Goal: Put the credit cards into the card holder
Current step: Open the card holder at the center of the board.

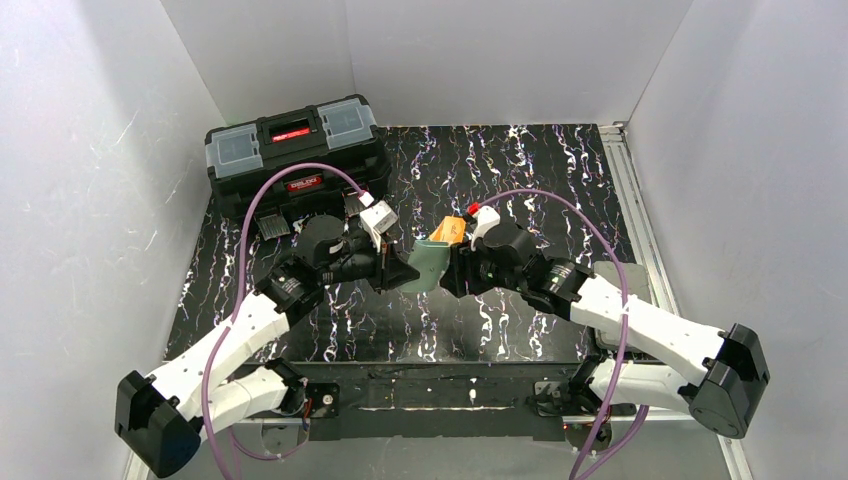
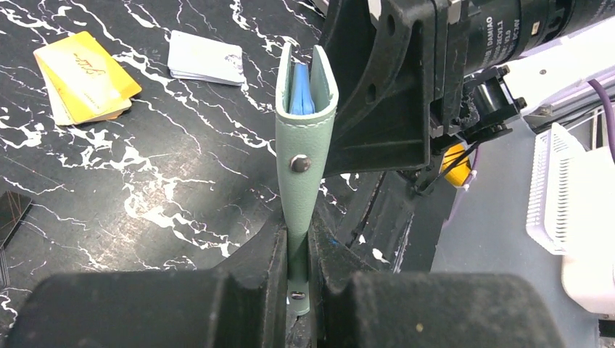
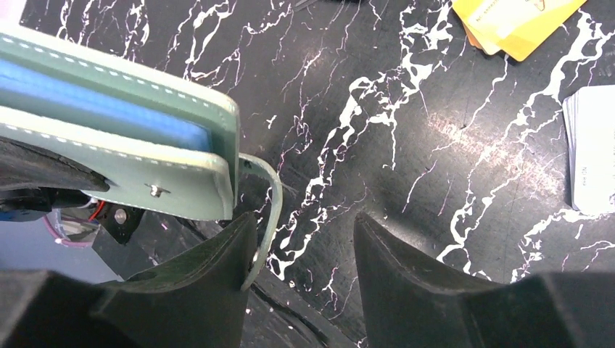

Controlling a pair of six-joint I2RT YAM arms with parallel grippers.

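My left gripper (image 1: pixel 402 272) is shut on the mint-green card holder (image 1: pixel 430 262) and holds it up off the table, between the two arms. In the left wrist view the card holder (image 2: pixel 304 130) stands edge-on between my fingers (image 2: pixel 254 275), slightly agape with blue lining showing. My right gripper (image 3: pixel 303 225) is open; the holder's snap tab (image 3: pixel 265 210) hangs against its left finger. The orange card (image 2: pixel 83 76) and the white card (image 2: pixel 205 59) lie flat on the table beyond the holder. They also show in the right wrist view: the orange card (image 3: pixel 515 22), the white card (image 3: pixel 591 152).
A big black toolbox (image 1: pixel 295 150) stands at the back left of the black marbled mat (image 1: pixel 520 180). White walls close in the sides and back. A metal rail (image 1: pixel 630 200) runs along the mat's right edge.
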